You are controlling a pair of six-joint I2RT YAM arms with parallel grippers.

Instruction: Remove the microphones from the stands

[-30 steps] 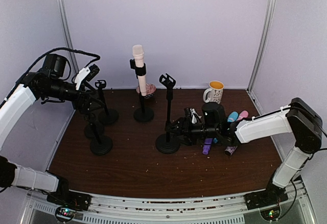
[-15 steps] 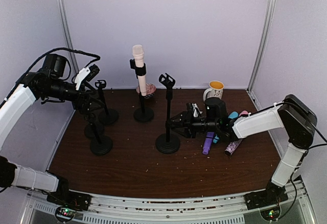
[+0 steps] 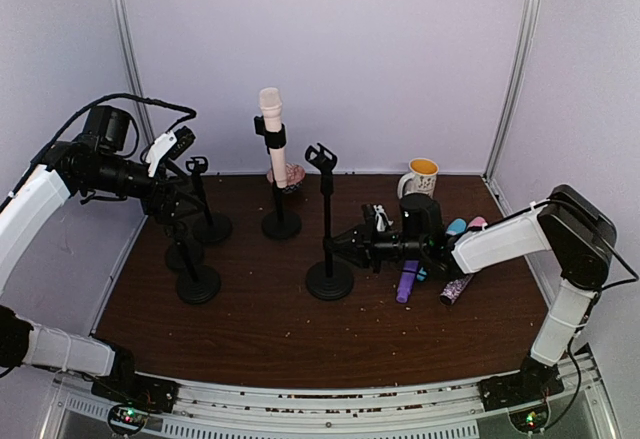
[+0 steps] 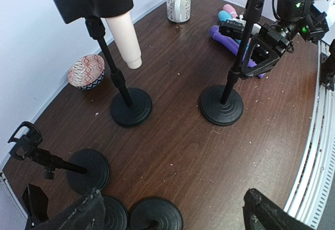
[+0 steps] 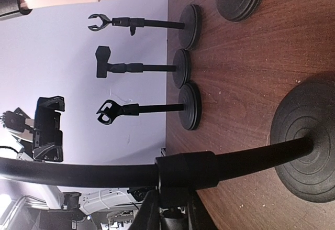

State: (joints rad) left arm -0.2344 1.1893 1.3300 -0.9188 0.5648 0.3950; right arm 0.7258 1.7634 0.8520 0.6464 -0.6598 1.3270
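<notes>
From above, a dark brown wooden table stood between pale lilac walls, with metal posts at the back corners. The cream microphone sat upright in the clip of the back stand, near the rear wall, with neither arm touching it. In front of it and to the right rose the middle stand, its clip empty. The right gripper, stretched out from the right side, was clenched on that stand's pole low down. The left gripper hung over three empty stands at the left edge. A mug and a patterned bowl stood at the back, and loose coloured microphones lay under the right arm. In the left wrist view the left fingers were spread wide with nothing between them, above the round bases, and the back stand and middle stand stood well apart. In the right wrist view the right fingers pinched the collar on the pole, with the three empty stands beyond.
</notes>
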